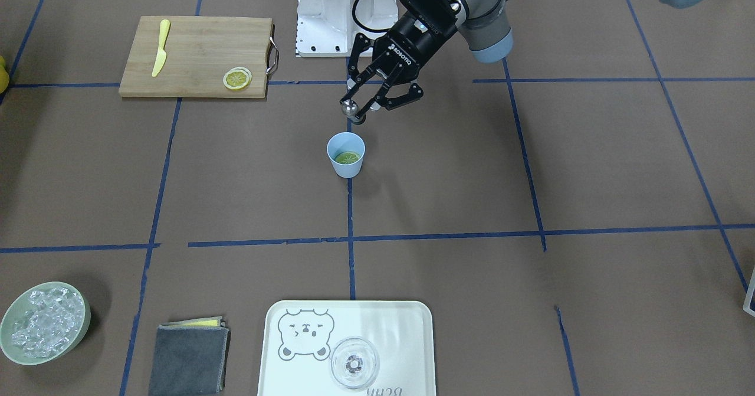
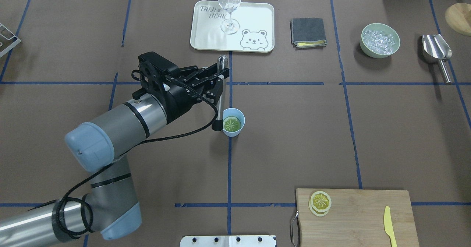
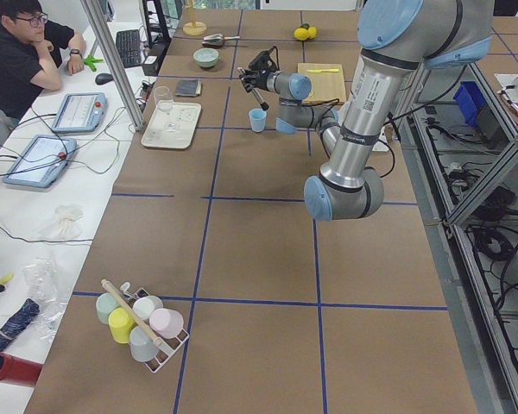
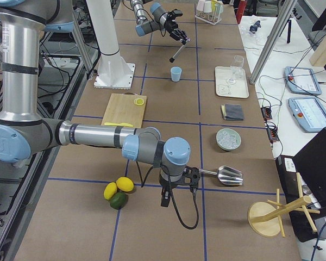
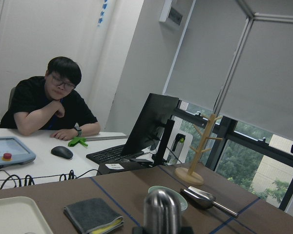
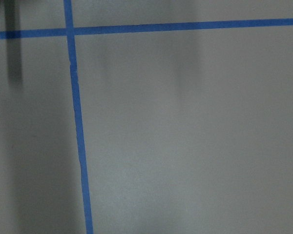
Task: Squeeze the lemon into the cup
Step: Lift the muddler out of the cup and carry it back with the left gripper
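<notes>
The left gripper (image 2: pixel 220 78) is clenched on a metal rod (image 2: pixel 219 103), grasping it near its rounded upper end. The rod is tilted, and its dark lower end points down toward the cup (image 1: pixel 348 170). In the side views this end hangs just above the cup and does not touch it. In the overhead view the end appears beside the cup's rim.

The cup stands upright near the middle of the table, on a blue tape line. The lemon (image 1: pixel 347 158) lies flat at the bottom of the cup, with its cut face up. It looks greenish-yellow there.

The right gripper (image 4: pixel 179 187) hangs low over the table at the robot's right end. It is near a metal scoop (image 2: pixel 436 50) and some whole fruits (image 4: pixel 118 191). It shows only in one side view, and its fingers are released. Its wrist camera sees only brown table cover, blue tape and the end of the scoop's handle.

A wooden board (image 1: pixel 194 54) lies on the robot's right, well apart from the cup. It carries a yellow knife (image 1: pixel 160 48) and another slice (image 1: pixel 237 79) near its handle end. On the far side from the robot there are a tray (image 1: pixel 407 325) with a clear glass (image 1: pixel 354 363), a folded cloth (image 1: pixel 189 360) and a green bowl (image 1: pixel 84 310) of ice. A person (image 3: pixel 22 52) sits at the desk beside the table.
</notes>
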Motion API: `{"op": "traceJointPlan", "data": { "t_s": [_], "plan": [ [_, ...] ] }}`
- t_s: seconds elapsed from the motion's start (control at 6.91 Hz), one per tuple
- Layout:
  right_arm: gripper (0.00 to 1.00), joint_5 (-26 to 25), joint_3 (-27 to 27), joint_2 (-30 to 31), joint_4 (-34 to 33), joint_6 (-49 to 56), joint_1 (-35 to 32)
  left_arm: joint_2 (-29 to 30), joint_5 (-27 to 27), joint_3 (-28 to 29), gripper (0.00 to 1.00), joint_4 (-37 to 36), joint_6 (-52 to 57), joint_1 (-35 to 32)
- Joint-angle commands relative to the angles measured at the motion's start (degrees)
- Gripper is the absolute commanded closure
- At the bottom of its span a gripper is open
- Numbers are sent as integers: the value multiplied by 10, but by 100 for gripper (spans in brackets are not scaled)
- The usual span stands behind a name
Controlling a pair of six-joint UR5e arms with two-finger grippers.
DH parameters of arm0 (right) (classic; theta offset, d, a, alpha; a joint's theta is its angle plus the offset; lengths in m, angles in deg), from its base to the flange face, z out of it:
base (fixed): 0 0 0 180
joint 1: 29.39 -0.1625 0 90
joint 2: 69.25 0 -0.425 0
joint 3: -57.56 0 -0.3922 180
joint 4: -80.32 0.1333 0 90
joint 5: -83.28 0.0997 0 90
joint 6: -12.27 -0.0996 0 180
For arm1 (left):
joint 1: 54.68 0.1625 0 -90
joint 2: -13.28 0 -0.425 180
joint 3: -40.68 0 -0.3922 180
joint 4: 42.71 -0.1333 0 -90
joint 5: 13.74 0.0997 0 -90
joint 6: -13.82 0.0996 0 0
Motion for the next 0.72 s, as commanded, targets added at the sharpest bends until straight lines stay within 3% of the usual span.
{"op": "traceJointPlan", "data": {
  "t_s": [0.0,0.14,0.29,0.58],
  "plan": [
    [0,1,0,-2,0,1,-6,-52,-116,-50,100,-179,-15,-69],
    [0,1,0,-2,0,0,-6,-53,-182,-70,100,-276,-15,-116],
    [0,1,0,-2,1,0,-6,-49,-205,-73,100,-394,-14,-150],
    [0,3,-1,-2,0,0,-6,-48,-205,-59,100,-562,-7,-173]
  ]
}}
